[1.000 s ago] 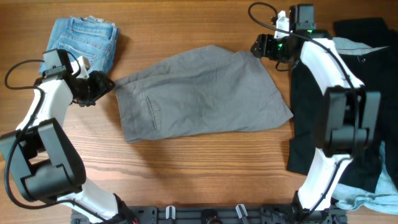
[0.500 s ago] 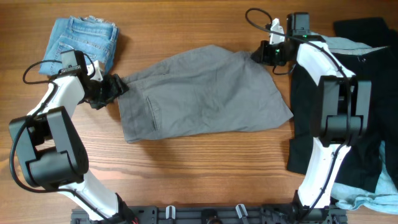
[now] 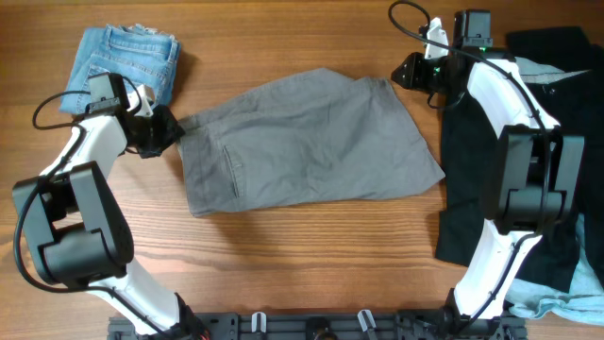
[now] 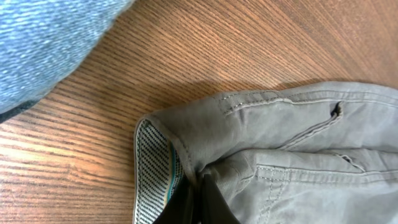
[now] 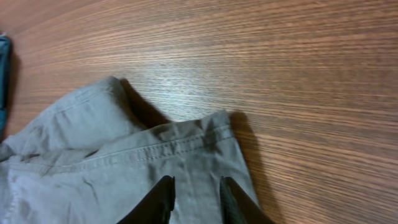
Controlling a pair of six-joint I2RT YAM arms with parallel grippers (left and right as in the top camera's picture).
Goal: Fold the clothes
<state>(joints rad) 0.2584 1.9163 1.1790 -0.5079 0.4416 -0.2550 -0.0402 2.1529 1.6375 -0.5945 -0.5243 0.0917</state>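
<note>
So the grey shorts (image 3: pixel 302 142) are lying spread out flat in the middle of the counter (image 3: pixel 311 264). The waistband end is on the left, the leg hems are on the right, and a slit pocket shows near the left end.

The left pincer (image 4: pixel 198 199) is clamped tight on the corner of the waistband. In the left wrist view the black fingers are pinched together right on the fabric edge, and the striped inner lining (image 4: pixel 152 171) is turned out just beside them.

The right pincer (image 5: pixel 196 186) is over at the far right corner of the shorts, at the leg hem. Its two fingers stand apart with flat cloth showing between them, so nothing is pinched there. I honestly can't tell if the tips are touching the fabric or just above it.

Moving outward, the blue denim shorts (image 3: pixel 127 57) sit bundled in the far left corner of the counter. They're just beside the left pincer and apart from the grey pair.

On the right there's a black garment (image 3: pixel 472 189) spread under the right arm, with its edge right next to the grey shorts' hem. A pale-blue garment (image 3: pixel 557 307) pokes out from under the black one at the near right corner.
</note>
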